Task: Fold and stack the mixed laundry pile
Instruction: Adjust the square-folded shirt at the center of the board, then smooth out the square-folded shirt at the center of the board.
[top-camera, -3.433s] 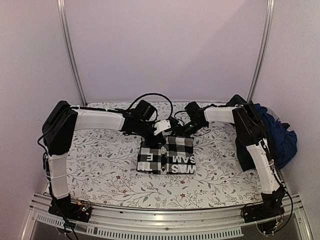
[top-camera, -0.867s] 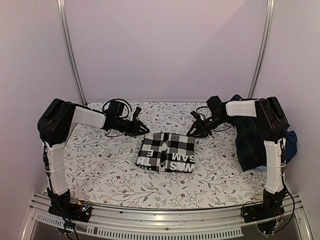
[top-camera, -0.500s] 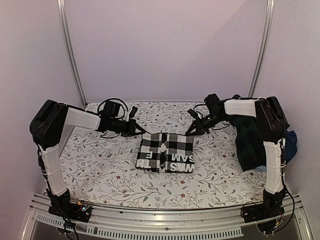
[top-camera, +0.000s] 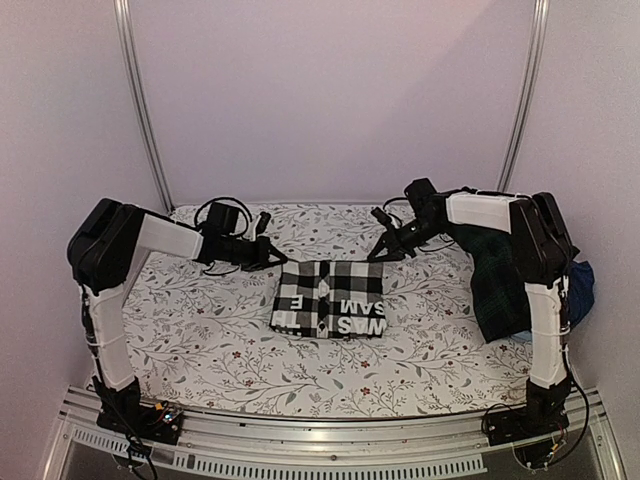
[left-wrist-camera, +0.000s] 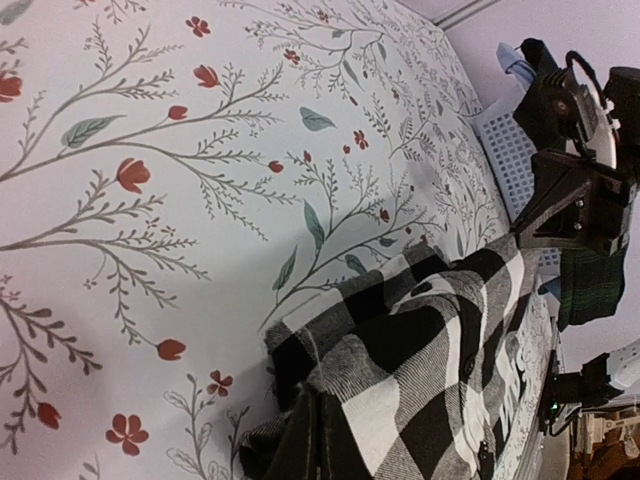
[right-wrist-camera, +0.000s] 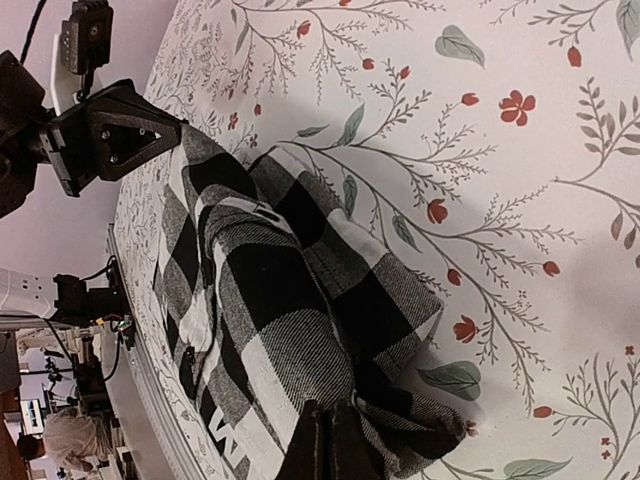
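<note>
Left fingers (top-camera: 268, 254), left of centre, and right fingers (top-camera: 388, 250), right of centre, each appeared to pinch a far corner of the folded checked shirt (top-camera: 330, 300) lying mid-tabletop (top-camera: 200, 320), where an uneven pull could drag its fold open.

Pale lilac walls (top-camera: 330, 100); floral table covering (top-camera: 200, 340)

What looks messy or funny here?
The dark plaid garment slumps unfolded over the right edge of the table, with blue cloth bunched behind it. The checked shirt is folded, but its far corners look puffy and rumpled.
</note>
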